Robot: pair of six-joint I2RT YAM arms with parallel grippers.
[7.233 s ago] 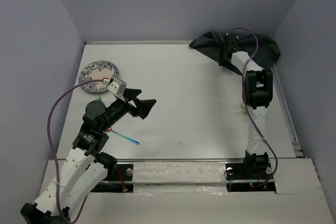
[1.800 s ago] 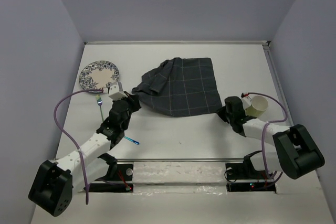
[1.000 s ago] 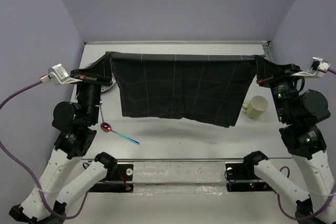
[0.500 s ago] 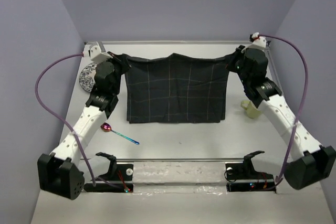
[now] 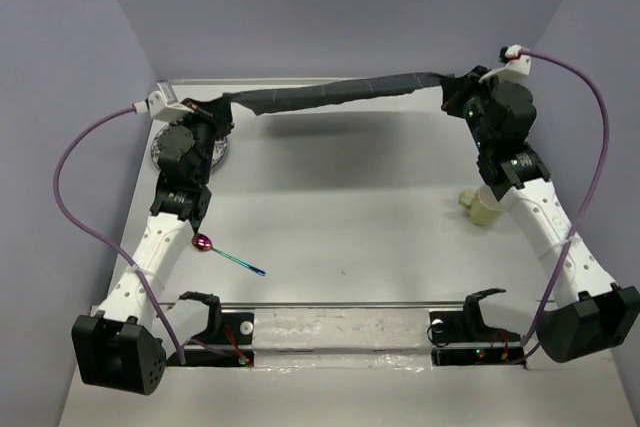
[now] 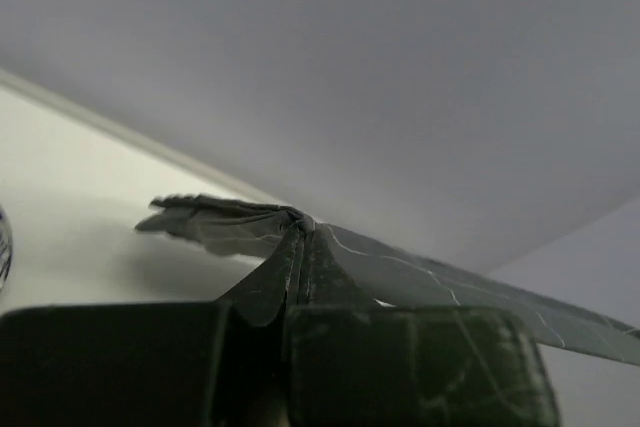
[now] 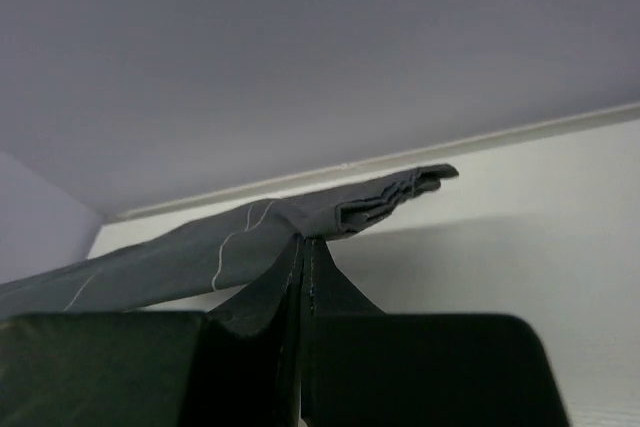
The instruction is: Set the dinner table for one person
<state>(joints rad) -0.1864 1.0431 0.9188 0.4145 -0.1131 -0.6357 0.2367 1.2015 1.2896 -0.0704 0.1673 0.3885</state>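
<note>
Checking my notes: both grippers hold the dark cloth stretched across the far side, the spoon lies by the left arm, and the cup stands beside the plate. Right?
Not the cup: it stands on the right, by the right arm, far from the plate on the left; the top external view shows it. The cloth, left gripper, right gripper and spoon are as stated.

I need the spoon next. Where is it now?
In the top view, the spoon lies on the table's near-left part, beside the left arm and nearer than the plate.
</note>
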